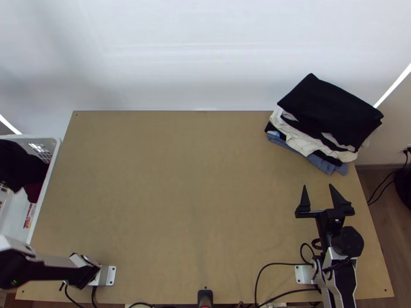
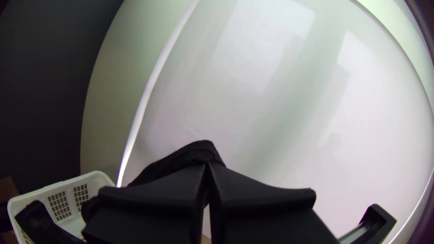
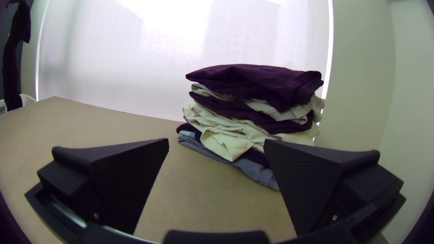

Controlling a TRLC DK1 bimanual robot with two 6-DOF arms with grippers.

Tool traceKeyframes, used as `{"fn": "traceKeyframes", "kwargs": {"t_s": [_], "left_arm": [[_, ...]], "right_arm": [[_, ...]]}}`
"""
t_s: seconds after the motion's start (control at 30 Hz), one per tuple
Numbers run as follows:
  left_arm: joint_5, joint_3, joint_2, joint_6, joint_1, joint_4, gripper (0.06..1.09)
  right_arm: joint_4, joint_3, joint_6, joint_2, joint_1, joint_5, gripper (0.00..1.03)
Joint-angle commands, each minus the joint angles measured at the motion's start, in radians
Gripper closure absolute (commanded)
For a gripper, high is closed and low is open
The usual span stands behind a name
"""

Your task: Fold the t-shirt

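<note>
Wooden tabletop (image 1: 190, 179) offers its wide middle, I think, for folding; maybe therefore the folded pile (image 1: 329, 120) is kept at the far right corner. Left pincer (image 2: 207, 166) is closed on the dark t-shirt (image 2: 187, 156), hanging at the white basket (image 1: 44, 192), probably for lifting it out. Right pincer (image 3: 217, 141) stands open near the pile.

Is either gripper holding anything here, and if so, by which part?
The left gripper pinches a dark cloth by its upper end, above the basket; whether hem, sleeve or collar can't be told. The right gripper is open, holding nothing.
</note>
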Motion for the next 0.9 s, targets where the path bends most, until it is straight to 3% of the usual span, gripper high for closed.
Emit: {"fn": "traceKeyframes", "kwargs": {"t_s": [0.0, 0.3, 0.37, 0.53, 0.8, 0.87], "left_arm": [[0.014, -0.013, -0.106, -0.015, -0.078, 0.023, 1.05], [-0.049, -0.039, -0.27, -0.031, -0.525, 0.069, 1.05], [-0.121, -0.054, -0.27, -0.03, -0.684, 0.066, 1.05], [-0.404, -0.181, -0.27, 0.041, -1.143, 0.074, 1.05], [-0.661, -0.536, -0.253, 0.156, -1.56, 0.324, 1.05], [-0.683, -0.614, -0.227, 0.174, -1.617, 0.408, 1.05]], "right_arm": [[-0.017, -0.006, -0.013, -0.006, -0.005, 0.005, 0.04], [-0.017, -0.006, -0.013, -0.005, -0.005, 0.005, 0.04], [-0.017, -0.006, -0.013, -0.006, -0.005, 0.005, 0.04], [-0.017, -0.004, -0.013, -0.006, -0.005, 0.005, 0.04], [-0.017, -0.004, -0.013, -0.005, -0.005, 0.005, 0.04], [-0.017, -0.004, -0.013, -0.005, -0.005, 0.005, 0.04]]}}
